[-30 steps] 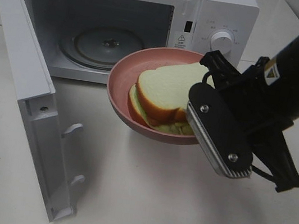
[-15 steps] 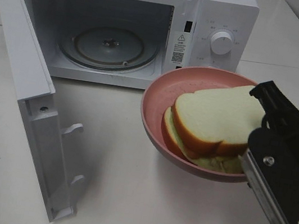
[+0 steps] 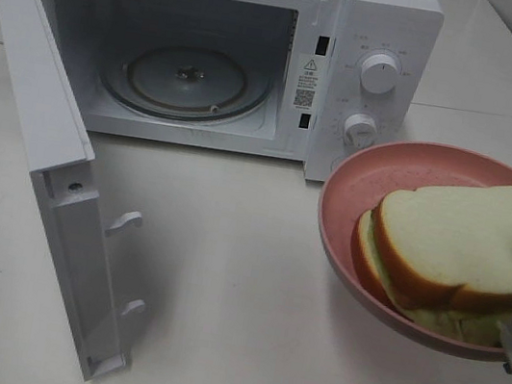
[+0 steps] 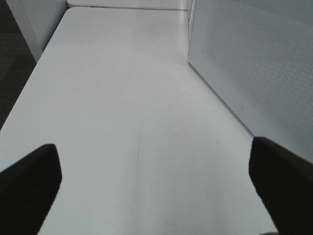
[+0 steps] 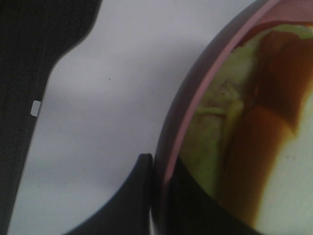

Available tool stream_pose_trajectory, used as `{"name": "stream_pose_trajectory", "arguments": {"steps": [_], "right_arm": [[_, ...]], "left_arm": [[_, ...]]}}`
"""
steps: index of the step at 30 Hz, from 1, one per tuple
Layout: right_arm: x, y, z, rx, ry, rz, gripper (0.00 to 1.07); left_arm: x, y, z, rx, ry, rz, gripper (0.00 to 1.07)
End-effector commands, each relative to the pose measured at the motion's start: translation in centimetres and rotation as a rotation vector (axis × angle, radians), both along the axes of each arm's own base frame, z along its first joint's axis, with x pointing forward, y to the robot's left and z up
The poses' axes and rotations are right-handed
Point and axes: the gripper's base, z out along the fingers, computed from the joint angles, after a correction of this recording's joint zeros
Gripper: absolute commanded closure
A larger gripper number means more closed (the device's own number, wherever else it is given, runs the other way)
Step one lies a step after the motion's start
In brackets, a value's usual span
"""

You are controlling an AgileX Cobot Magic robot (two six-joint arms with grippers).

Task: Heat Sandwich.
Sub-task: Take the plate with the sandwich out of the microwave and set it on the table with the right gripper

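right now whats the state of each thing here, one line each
microwave door: swung fully open
glass turntable: bare, nothing on it
sandwich: lying in the plate, outside the microwave
pink plate: held at its rim, in front of the knobs
right gripper: jaws shut on the plate rim
left gripper: jaws open, holding nothing

Unreadable warning label (image 3: 310,66) on microwave (image 3: 385,23)

High frontal overview; two close wrist views.
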Motion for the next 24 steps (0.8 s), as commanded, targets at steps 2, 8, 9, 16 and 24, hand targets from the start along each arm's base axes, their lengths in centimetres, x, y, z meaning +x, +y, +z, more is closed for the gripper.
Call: {"name": "stream_pose_trajectory", "arguments": {"steps": [2,8,9,16,24], "right_arm": [[0.1,-0.5,0.3,0.001,-0.035,-0.097,1.07],[0.6,-1.3,0.5,0.026,-0.090,-0.364,1.07],[0.7,-1.4,0.5,0.038,-0.097,-0.405,1.07],[0.9,-1.5,0.6,0.111,-0.118,-0.605,1.07],[0.8,-1.6,0.6,0.179,-0.108,-0.771,1.07]], "left_arm": [[-0.1,0.0,0.1,-0.001,-0.019,-0.001,0.07],[-0.1,0.0,0.1,-0.001,-0.019,-0.001,0.07],[-0.1,0.0,0.1,-0.001,-0.019,-0.001,0.07],[-0.1,0.0,0.1,-0.001,-0.019,-0.001,0.07],[-0.1,0.0,0.1,-0.001,-0.019,-0.001,0.07]]}}
